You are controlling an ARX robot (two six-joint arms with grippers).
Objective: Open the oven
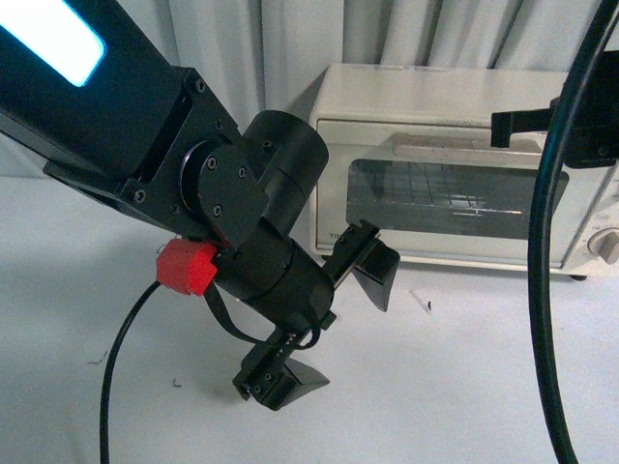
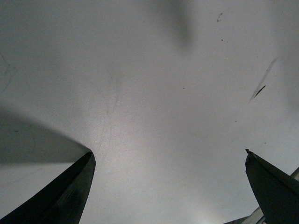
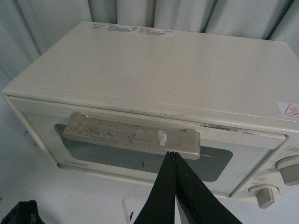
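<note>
Although its door is still closed, my left jaws hang apart, empty, over the white tabletop [image 1: 77, 290], near the cream-white boxy toaster oven [image 1: 435, 97] at back right. My right jaws, pressed together on nothing, point just under its flat bar handle [image 3: 131, 135]. Closed, they may skid off it or drag the oven. Door hinge hidden; a black cable [image 1: 546, 242] crosses the oven's right end.

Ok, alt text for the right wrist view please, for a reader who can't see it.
A cream-white toaster oven seen from above and in front, glass door shut, a flat bar handle across the door's top edge. The right gripper, fingers pressed together and holding nothing, points at the handle's end nearer the two knobs; a grey curtain hangs behind.
</note>
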